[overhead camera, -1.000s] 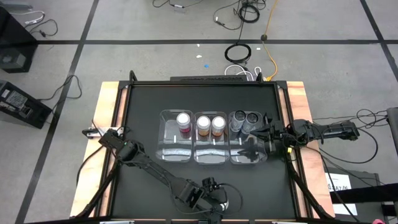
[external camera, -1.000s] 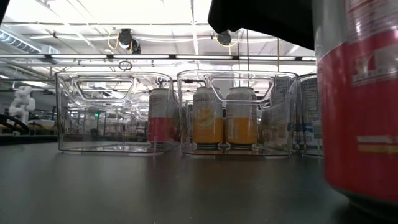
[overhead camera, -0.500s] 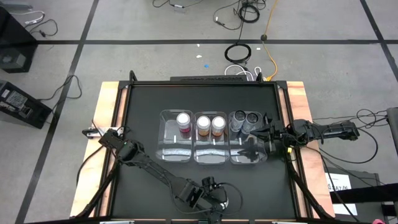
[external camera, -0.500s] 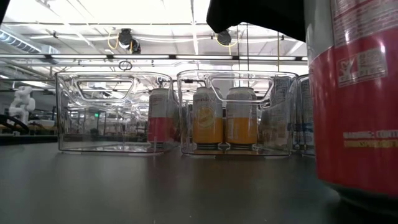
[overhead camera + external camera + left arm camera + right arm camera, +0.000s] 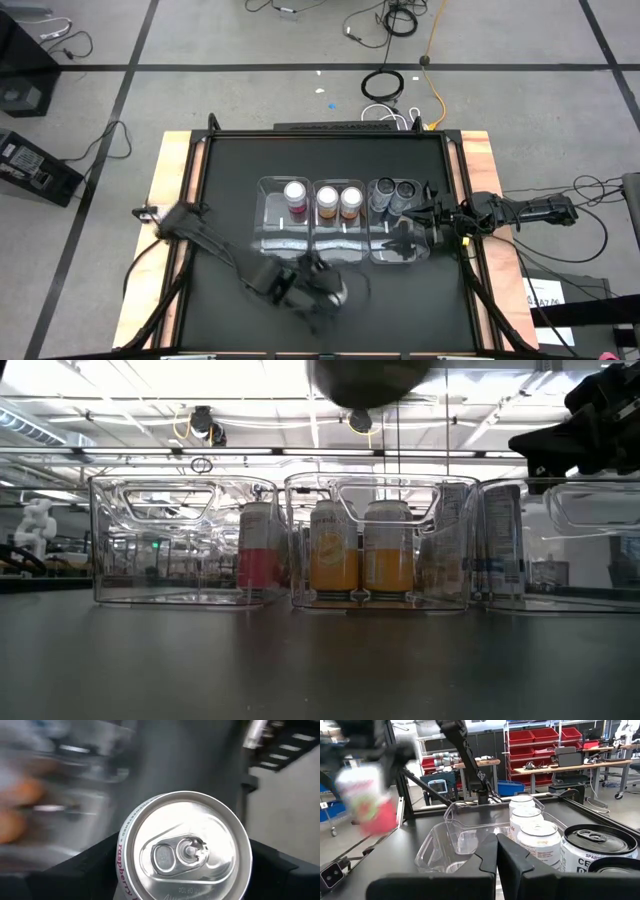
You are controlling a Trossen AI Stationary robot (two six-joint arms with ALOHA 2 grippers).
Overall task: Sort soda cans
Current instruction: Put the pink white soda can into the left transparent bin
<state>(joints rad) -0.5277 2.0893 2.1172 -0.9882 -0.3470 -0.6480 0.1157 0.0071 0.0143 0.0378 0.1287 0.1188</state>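
**Left arm carries the last pink can**

On the black table [image 5: 230,180] three clear bins [image 5: 343,236] sit mid-table. The right gripper [image 5: 432,214], fingers pressed together, waits at 3 o'clock of them. The left gripper [image 5: 325,290], at 6 o'clock, pinches a pink can [image 5: 185,850] clear of the table. Five cans [image 5: 338,203] stand binned: pink, two orange, two dark

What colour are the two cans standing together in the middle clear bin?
Orange on their sides with silver tops: the two middle cans, seen best in the low view.
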